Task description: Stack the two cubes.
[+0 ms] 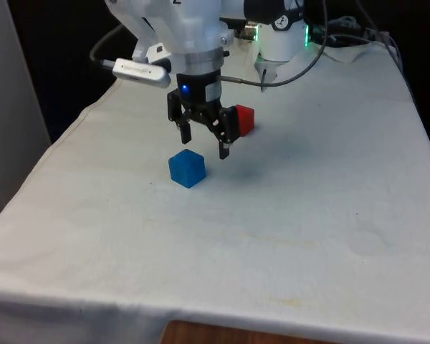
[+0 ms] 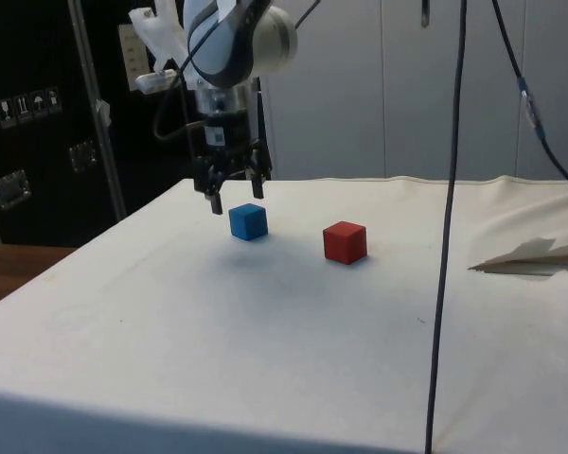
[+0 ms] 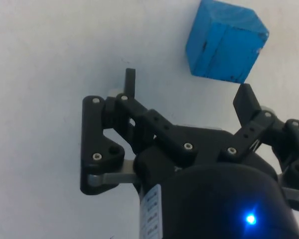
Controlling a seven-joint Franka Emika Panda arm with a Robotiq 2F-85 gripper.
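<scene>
White cloth [image 1: 308,215]: pincer [image 1: 205,143] spread, empty, above blue cube [image 1: 187,168]; partly hides red cube [image 1: 244,120].

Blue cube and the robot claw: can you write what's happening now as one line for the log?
gripper: open, empty, above cloth | blue cube: on cloth, just beside gripper, not between fingers | red cube: on cloth, apart | stack: not begun
</scene>
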